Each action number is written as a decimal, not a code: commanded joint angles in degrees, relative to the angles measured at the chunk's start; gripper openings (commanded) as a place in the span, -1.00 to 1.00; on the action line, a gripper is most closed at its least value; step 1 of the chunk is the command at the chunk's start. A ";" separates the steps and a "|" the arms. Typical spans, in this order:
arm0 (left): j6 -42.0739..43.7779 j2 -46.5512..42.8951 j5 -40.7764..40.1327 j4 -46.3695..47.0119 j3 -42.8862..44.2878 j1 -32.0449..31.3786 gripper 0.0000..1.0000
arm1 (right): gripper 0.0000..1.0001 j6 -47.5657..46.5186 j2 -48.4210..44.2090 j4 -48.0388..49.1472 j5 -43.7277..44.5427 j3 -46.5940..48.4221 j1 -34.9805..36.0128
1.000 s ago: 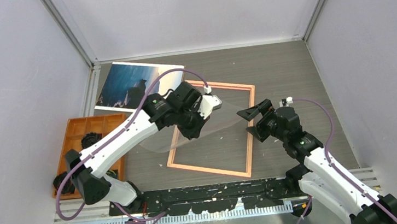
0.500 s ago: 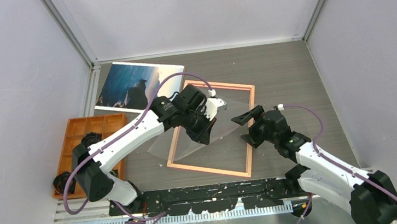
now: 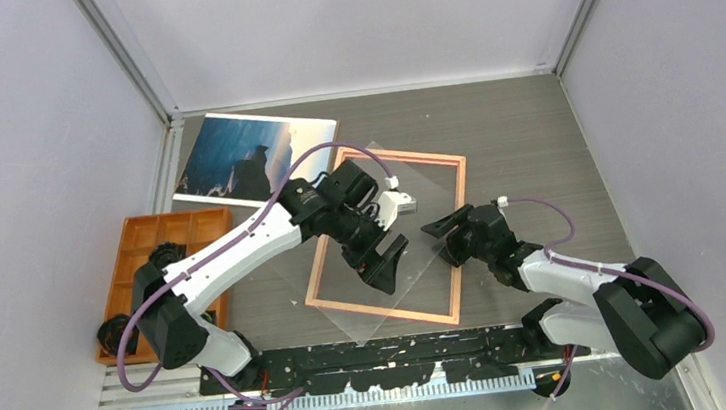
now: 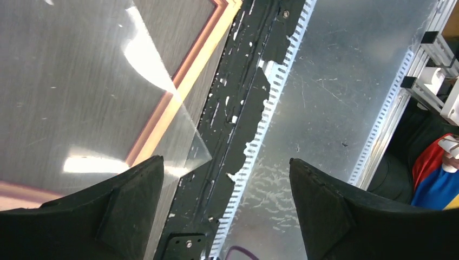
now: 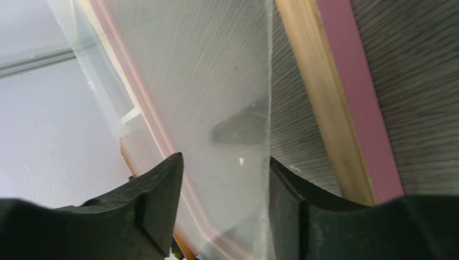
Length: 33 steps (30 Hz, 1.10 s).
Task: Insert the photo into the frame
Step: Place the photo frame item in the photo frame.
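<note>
Top external view showed the rectangular sea-and-mountain photo print (image 3: 254, 155) lying face up at the far left, near the thin pink rectangular frame (image 3: 425, 158). Left claw (image 3: 385, 259) and right claw (image 3: 440, 233) both gaped wide at a clear transparent pane (image 3: 412, 286), clamping nothing.

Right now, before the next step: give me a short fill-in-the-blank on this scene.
1. The photo lies face ___, outside the frame.
2. The clear pane sits across the ___, not across the photo.
3. The left gripper and the right gripper both have their jaws ___.
4. The compartment tray is ___ in colour.

Missing words: up; frame; open; orange.
</note>
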 commanded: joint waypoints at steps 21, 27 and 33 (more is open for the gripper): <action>23.14 19.50 -50.25 18.55 -3.43 31.07 0.23 | -0.40 -7.13 8.06 25.72 -4.60 -3.69 -0.57; 24.47 21.85 -52.68 23.20 -6.19 31.25 0.19 | -0.43 -4.73 15.05 34.98 -7.89 -4.67 -2.69; 24.08 19.50 -41.50 16.78 -5.82 31.25 0.19 | -0.64 -2.78 22.29 45.82 -17.58 -2.92 -8.23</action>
